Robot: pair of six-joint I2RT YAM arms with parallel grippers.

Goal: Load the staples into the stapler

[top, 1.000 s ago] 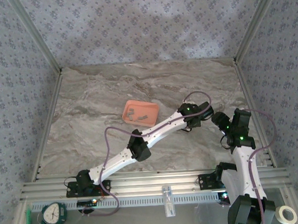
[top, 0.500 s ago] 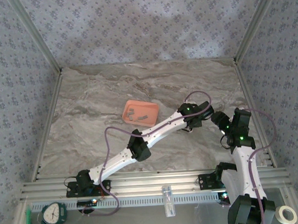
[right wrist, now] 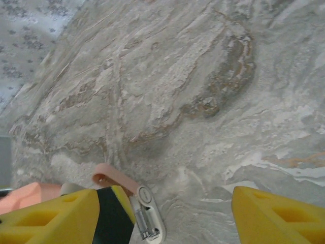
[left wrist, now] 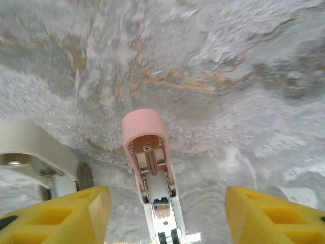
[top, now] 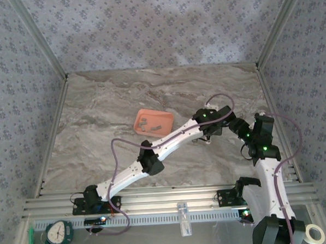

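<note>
The stapler (left wrist: 151, 168) lies on the marble table with its pink lid (left wrist: 144, 124) flipped up and its grey metal channel (left wrist: 161, 203) bare. My left gripper (left wrist: 165, 218) hangs over it, open, with the yellow fingers (left wrist: 66, 213) well clear on both sides. My right gripper (right wrist: 165, 218) is open too. In its view the stapler (right wrist: 147, 216) lies just beside its left finger (right wrist: 51, 218). The staples (top: 145, 122) are short grey strips inside the salmon-pink tray (top: 164, 117). Seen from above, both grippers meet right of the tray, the left gripper (top: 207, 133) close by the right gripper (top: 237, 128).
The tray's corner (right wrist: 23, 197) shows at the lower left of the right wrist view. A second, pale stapler sits left of the stapler. Patterned walls enclose the table (top: 107, 97) on three sides.
My left gripper has opened from nearly shut and its fingers now stand apart from the stapler. Both wrists shifted slightly towards the far side.
</note>
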